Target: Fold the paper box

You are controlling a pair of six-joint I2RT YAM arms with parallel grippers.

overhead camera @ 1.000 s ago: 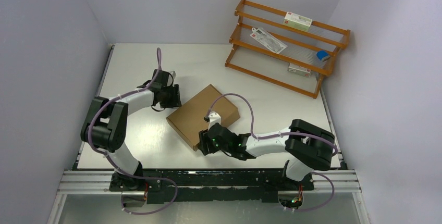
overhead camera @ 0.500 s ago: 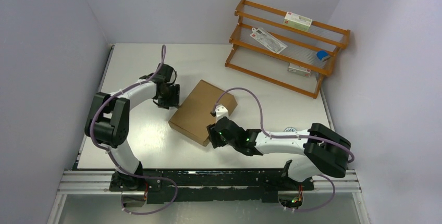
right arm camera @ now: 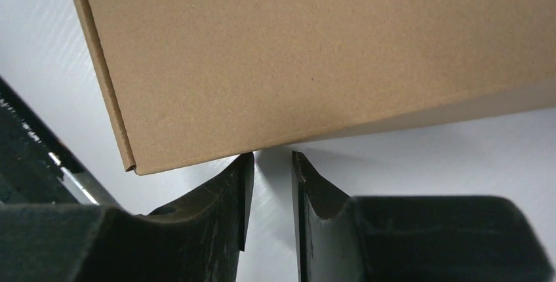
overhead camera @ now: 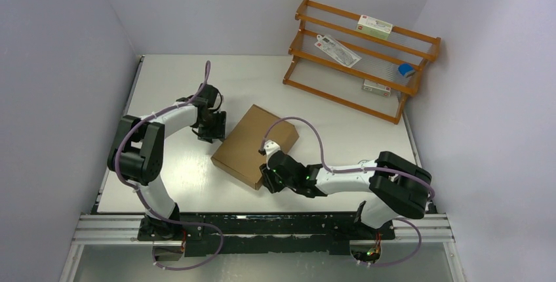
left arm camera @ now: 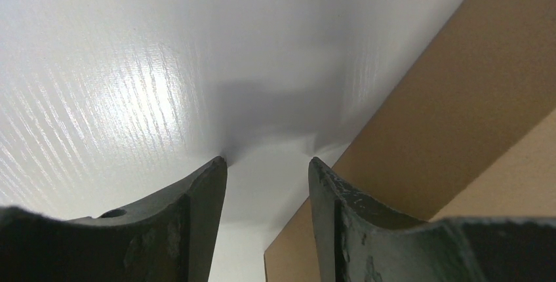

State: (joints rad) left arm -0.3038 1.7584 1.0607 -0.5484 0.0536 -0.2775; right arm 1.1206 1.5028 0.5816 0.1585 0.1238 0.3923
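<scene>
While the overhead view shows the whole paper box [overhead camera: 254, 143] lying as a brown slab at an angle near the middle of the table [overhead camera: 170, 79], neither wrist camera takes in more than a part of it, and no flaps or tabs can be made out in any view. The left gripper [overhead camera: 211, 129] sits low at the box's left corner. In its own camera its fingers [left arm camera: 197, 210] stand apart with white table and, low down, the box's brown corner between them. The box runs off the right side of that picture, and the right-hand finger hides the spot where it might meet the cardboard edge, so contact cannot be told. The right gripper [overhead camera: 267, 177] is at the box's near corner, where the wrist covers its fingertips from above. In its camera the fingers [right arm camera: 226, 197] are a narrow gap apart, with a sliver of table between them and nothing clamped. Their tips reach the box's lower edge, but whether they touch it is unclear. The cardboard there is cut off at the top and right, and a dark shape at the lower left is too blurred to name. A wooden rack [overhead camera: 328, 96] at the far right holds small cartons [overhead camera: 374, 27] whose print is unreadable.
</scene>
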